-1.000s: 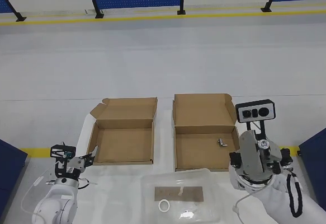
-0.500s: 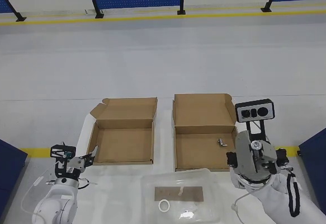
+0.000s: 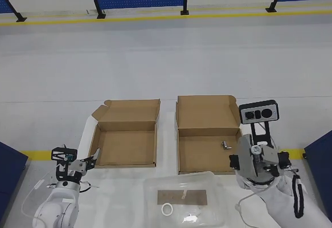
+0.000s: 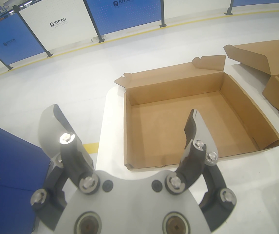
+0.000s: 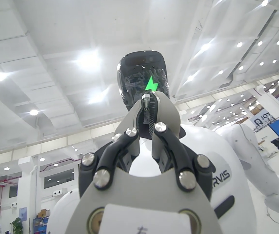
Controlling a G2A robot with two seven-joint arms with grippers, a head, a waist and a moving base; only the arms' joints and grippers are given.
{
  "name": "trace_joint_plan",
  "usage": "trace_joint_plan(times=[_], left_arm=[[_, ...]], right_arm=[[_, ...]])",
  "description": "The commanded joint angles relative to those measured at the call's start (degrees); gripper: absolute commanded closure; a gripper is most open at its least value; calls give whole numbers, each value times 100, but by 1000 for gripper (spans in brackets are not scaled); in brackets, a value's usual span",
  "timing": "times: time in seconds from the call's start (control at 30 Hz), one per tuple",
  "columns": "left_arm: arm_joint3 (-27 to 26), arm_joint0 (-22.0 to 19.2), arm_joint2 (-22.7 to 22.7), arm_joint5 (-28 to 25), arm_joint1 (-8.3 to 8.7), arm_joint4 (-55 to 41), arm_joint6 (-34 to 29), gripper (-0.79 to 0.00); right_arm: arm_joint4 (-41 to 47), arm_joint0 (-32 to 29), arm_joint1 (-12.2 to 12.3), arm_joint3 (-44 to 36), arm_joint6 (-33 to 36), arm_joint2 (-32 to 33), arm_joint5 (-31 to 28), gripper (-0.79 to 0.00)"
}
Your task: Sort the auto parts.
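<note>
I judge the bolt [image 5: 146, 104] to be light, hard and a little slippery, so it may turn or slip out. The threaded shaft is the best place to hold it, and there the right gripper [image 5: 149, 98] is clenched on it. It is a small grey metal piece with fine thread and a thicker end, held up in the air near the right box [image 3: 200, 154]. The left gripper [image 4: 125, 115] is spread wide, holding nothing, near the left box [image 4: 173, 86].
</note>
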Motion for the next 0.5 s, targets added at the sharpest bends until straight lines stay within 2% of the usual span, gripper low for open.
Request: trace_joint_plan(times=[0.0,0.17,0.47], left_arm=[[0,0,0,0,0,0,0,-785],[0,0,0,0,0,0,0,-785],[0,0,0,0,0,0,0,-785]], right_arm=[[-250,-33,-16,-5,-66,57,101,0],[-415,-116,-76,-67,-127,144,193,0],[-201,-258,-187,-69,-95,207,210,0]])
